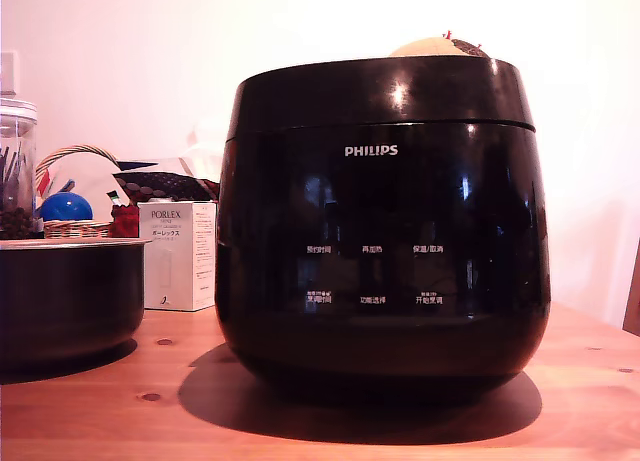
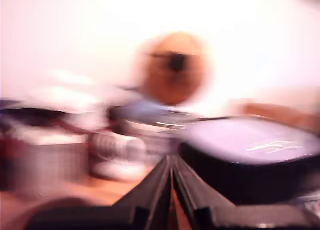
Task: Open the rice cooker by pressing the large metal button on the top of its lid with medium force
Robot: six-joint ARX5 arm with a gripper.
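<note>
The large glossy black rounded rice cooker (image 1: 382,231) with the white PHILIPS logo is seen standing on the wooden table (image 1: 120,406), its round black domed lid (image 1: 380,93) shut. The smaller dark metal pot (image 1: 65,296) sits beside the cooker, at the exterior view's left. In the blurred wrist view the black gripper (image 2: 171,176) is seen with its fingers pressed together, clamped on nothing. The cooker is judged heavy, rigid and slippery-skinned; no grasp is needed, only a firm downward press on the lid's top button, which is hidden from the exterior view.
</note>
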